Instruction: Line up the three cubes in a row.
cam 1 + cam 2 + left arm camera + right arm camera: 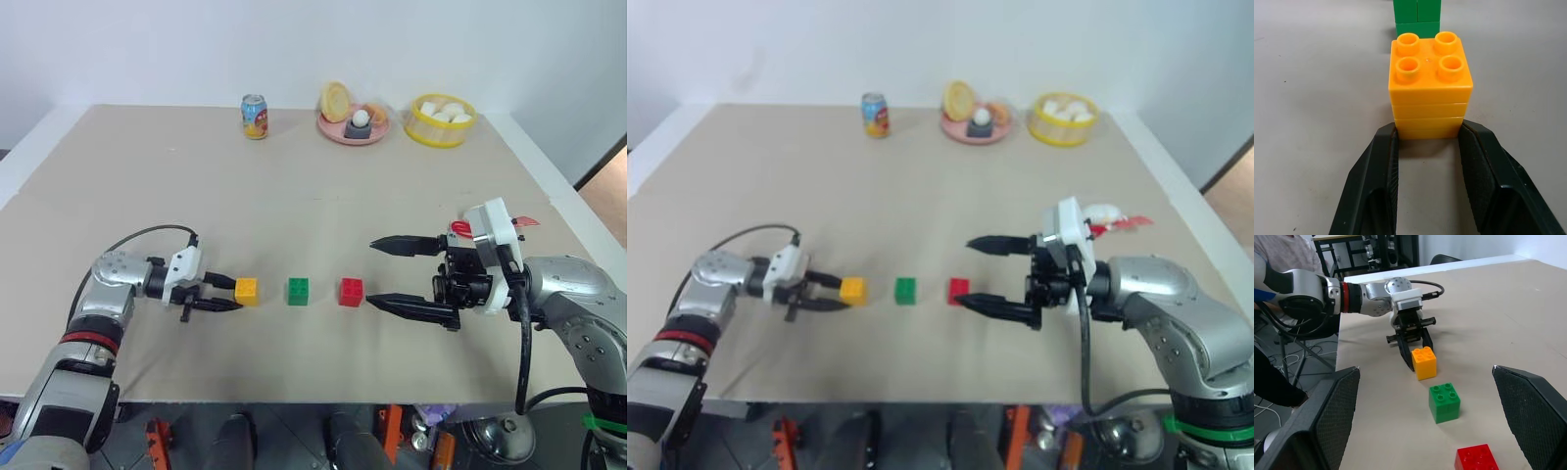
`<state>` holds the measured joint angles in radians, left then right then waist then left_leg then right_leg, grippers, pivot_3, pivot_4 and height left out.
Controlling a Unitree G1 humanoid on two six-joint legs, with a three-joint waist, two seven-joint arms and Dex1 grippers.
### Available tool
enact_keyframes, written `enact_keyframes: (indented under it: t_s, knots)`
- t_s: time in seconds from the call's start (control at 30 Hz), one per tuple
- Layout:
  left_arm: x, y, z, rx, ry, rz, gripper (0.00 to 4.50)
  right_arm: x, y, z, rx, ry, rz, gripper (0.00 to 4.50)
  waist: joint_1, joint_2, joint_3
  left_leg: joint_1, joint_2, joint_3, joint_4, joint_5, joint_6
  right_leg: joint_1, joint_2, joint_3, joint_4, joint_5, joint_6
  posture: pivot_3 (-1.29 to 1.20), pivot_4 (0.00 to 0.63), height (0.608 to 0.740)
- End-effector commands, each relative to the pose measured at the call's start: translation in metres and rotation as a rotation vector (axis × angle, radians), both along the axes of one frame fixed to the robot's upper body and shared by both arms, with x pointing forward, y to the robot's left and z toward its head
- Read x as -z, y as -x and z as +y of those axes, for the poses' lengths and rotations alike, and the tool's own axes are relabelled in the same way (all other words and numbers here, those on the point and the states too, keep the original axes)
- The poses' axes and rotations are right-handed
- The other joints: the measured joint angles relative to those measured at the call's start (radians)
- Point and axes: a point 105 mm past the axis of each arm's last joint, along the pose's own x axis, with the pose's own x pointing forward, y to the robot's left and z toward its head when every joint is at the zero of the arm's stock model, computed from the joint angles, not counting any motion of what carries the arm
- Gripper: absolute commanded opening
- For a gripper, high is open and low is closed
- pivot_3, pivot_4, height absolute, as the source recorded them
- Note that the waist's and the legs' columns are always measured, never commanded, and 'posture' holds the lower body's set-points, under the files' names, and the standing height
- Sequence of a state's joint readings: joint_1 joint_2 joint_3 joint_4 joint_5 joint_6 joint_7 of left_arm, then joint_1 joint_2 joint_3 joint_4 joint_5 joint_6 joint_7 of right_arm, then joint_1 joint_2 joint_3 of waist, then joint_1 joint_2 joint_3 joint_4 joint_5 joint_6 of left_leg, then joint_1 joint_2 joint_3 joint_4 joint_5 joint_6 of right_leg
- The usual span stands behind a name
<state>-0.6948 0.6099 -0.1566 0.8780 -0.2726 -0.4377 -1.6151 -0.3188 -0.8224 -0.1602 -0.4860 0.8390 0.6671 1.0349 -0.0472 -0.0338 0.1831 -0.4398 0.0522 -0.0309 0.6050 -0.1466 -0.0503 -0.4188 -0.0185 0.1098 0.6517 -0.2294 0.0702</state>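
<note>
The left gripper (231, 293) pinches the orange-yellow cube (246, 290) by its near end, low on the table (147, 186). Next to it in a row sit the green cube (297, 291) and then the red cube (351, 292), with small gaps between them. The right gripper (395, 274) hangs just past the red cube, with its fingers spread wide and nothing in them. Far back stand a soda can (255, 117), a pink plate (352, 125) and a yellow bowl (440, 120). Nothing blocks the row.
</note>
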Motion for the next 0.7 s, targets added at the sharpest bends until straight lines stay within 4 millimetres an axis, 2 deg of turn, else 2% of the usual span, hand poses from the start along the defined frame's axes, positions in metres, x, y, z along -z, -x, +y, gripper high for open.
enact_keyframes:
  t_s: [0.03,0.23,0.27,0.37,0.4,0.47,0.5,0.7]
  knots:
    - [-0.004,-0.002,0.003,-0.005,-0.009,-0.026,1.23,-0.008,0.003,-0.001,0.004,0.001,-0.043,4.5,0.0,0.0,0.0,0.0,0.0,0.0,0.0,0.0,0.0,0.0,0.0,0.0,0.0,0.001,0.0,0.0,0.15,0.74]
    - [0.0,-0.001,0.007,-0.006,-0.035,-0.025,1.23,-0.008,0.0,0.0,0.005,-0.002,-0.046,4.5,0.0,0.0,0.0,0.0,0.0,0.0,0.0,0.001,0.001,0.0,0.0,0.0,0.0,0.002,0.0,0.0,0.15,0.74]
    - [0.001,0.0,0.008,-0.009,-0.04,-0.016,2.27,-0.008,0.0,0.0,0.004,-0.002,-0.048,4.5,0.0,0.0,0.0,0.0,0.0,0.0,0.0,0.001,0.001,0.0,0.0,0.0,0.0,0.001,0.0,0.0,0.15,0.74]
    - [-0.001,-0.001,0.01,-0.017,-0.036,-0.021,3.2,-0.008,-0.001,0.001,0.004,-0.004,-0.049,4.5,-0.001,0.0,0.0,0.0,0.0,0.001,0.0,0.001,0.001,0.0,0.0,0.0,0.0,0.001,0.0,0.0,0.15,0.74]
    - [-0.003,-0.002,0.01,-0.02,-0.027,-0.033,3.67,-0.008,-0.002,0.001,0.004,-0.003,-0.05,4.5,-0.002,0.0,0.0,0.0,0.0,0.001,0.0,0.001,0.001,0.0,0.0,0.0,0.0,0.001,0.0,0.0,0.15,0.74]
    - [-0.005,-0.003,0.009,-0.017,-0.017,-0.054,4.31,-0.009,-0.003,0.0,0.005,-0.005,-0.053,4.5,-0.002,0.0,0.0,0.0,0.0,0.001,-0.001,0.001,0.001,-0.001,0.0,0.0,0.0,0.0,0.0,0.0,0.15,0.74]
    - [-0.006,-0.002,0.008,-0.011,-0.016,-0.065,4.48,-0.009,-0.003,0.0,0.005,-0.006,-0.054,4.5,-0.002,0.0,0.0,0.0,0.0,0.001,-0.001,0.001,0.001,-0.001,0.0,0.0,0.0,0.0,0.0,0.0,0.15,0.74]
    - [-0.009,0.002,0.014,-0.014,-0.006,-0.073,4.48,-0.011,-0.008,0.0,0.008,-0.015,-0.059,4.5,-0.002,0.0,0.0,0.0,0.0,0.001,-0.002,0.001,0.001,-0.001,0.0,0.0,0.0,-0.001,0.0,0.0,0.15,0.74]
